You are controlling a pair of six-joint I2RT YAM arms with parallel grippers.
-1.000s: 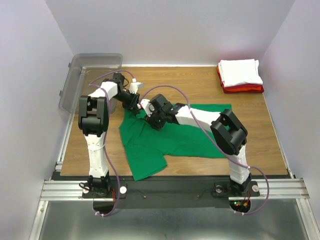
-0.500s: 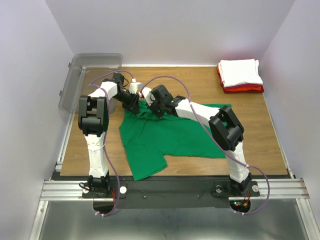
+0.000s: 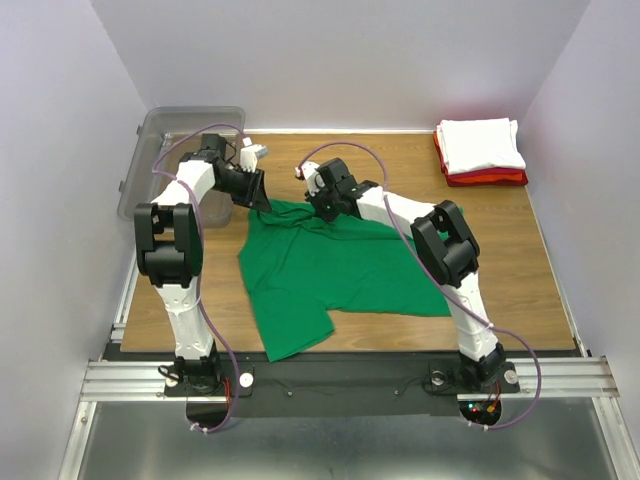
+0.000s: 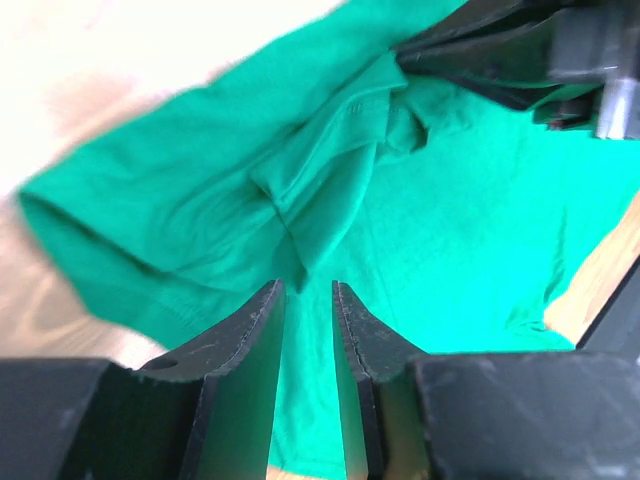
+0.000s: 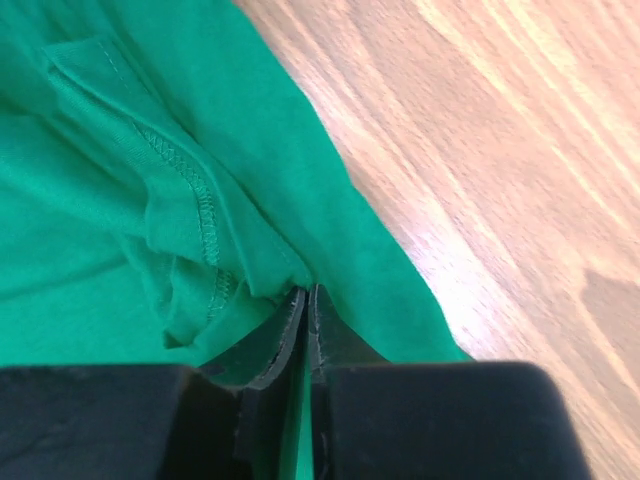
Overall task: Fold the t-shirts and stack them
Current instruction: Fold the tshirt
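The bright green t-shirt (image 3: 340, 270) lies spread and rumpled on the wooden table, with one sleeve pointing to the near left. My right gripper (image 3: 320, 206) sits at its far edge, shut on a bunched fold of the green t-shirt (image 5: 100, 230), with the cloth pinched at the tips (image 5: 305, 292). My left gripper (image 3: 262, 198) hovers at the shirt's far left corner. Its jaws (image 4: 308, 285) stand a narrow gap apart, with green cloth (image 4: 450, 220) beyond them and a raised fold reaching up to the tips. The white t-shirt (image 3: 482, 143) lies folded on the folded red one (image 3: 490, 179) at the back right.
A clear grey plastic bin (image 3: 160, 150) stands at the table's back left corner, close behind my left arm. Bare wood (image 3: 520, 260) lies to the right of the green shirt. Walls close the table in on three sides.
Both grippers moved toward the back of the table. The right one closed on the shirt's far edge and drew it back. The left jaws parted slightly and shifted left.
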